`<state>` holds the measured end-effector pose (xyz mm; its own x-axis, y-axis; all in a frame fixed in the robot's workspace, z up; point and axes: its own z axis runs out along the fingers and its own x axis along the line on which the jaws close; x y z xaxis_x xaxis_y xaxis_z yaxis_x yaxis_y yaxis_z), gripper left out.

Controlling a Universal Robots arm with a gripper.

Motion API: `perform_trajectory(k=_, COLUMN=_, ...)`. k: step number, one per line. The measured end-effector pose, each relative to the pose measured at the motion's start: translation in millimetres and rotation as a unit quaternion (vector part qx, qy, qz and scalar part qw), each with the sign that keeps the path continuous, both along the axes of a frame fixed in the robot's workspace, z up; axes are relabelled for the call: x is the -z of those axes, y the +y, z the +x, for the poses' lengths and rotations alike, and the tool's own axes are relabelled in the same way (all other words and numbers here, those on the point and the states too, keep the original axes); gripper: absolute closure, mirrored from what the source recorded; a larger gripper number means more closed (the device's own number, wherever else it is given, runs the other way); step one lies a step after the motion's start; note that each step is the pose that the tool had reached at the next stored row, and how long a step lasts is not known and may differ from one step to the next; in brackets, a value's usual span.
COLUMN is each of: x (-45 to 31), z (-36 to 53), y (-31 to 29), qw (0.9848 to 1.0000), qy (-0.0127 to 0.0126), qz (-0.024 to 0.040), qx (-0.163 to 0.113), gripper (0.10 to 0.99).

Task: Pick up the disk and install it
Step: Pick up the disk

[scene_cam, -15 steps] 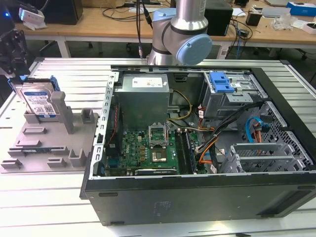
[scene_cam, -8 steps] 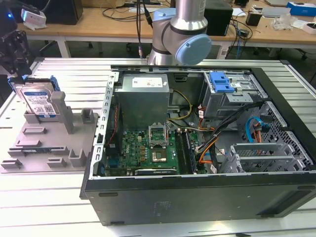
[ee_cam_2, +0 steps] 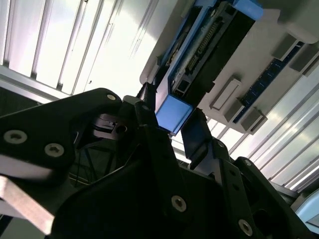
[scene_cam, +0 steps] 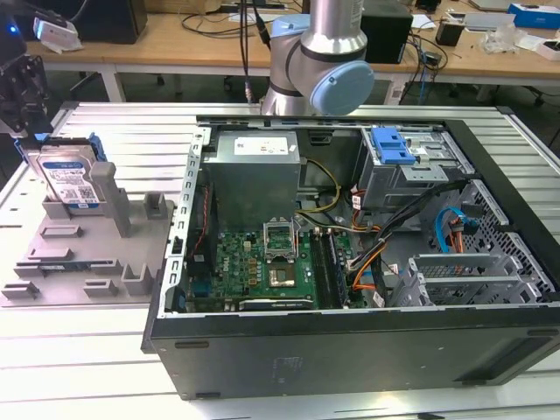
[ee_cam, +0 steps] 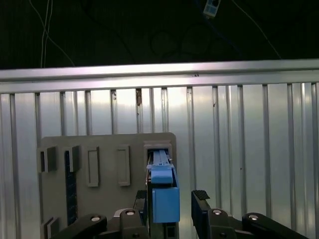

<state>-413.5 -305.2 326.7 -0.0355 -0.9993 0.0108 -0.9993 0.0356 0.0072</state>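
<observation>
The disk [scene_cam: 66,178], silver with a white-and-blue label and a blue carrier, stands on edge in a slot of the grey holder [scene_cam: 87,254] at the exterior view's left. My gripper [scene_cam: 26,114] hangs just above and behind it. In the first wrist view the gripper [ee_cam: 172,200] is open, and the disk's blue carrier end [ee_cam: 164,196] sits between the fingers. One finger is close beside the carrier, and the other finger [ee_cam: 201,201] stands apart from it. The second wrist view shows the same blue end of the disk [ee_cam_2: 172,111] between the dark fingers of the gripper [ee_cam_2: 172,125].
An open computer case [scene_cam: 350,350] lies on the slatted metal table [scene_cam: 105,350], at the exterior view's right of the holder. Inside it are a grey power-supply box [scene_cam: 254,171], a motherboard [scene_cam: 262,262], cables and a drive bay with a blue latch [scene_cam: 391,146].
</observation>
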Motion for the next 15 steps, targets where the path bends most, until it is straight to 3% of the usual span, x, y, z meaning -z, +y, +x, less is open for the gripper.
perform_trajectory(k=15, x=0.4, z=2.8, y=-5.8, qw=1.0, qy=0.0, qz=0.0, qx=0.001, gripper=0.604)
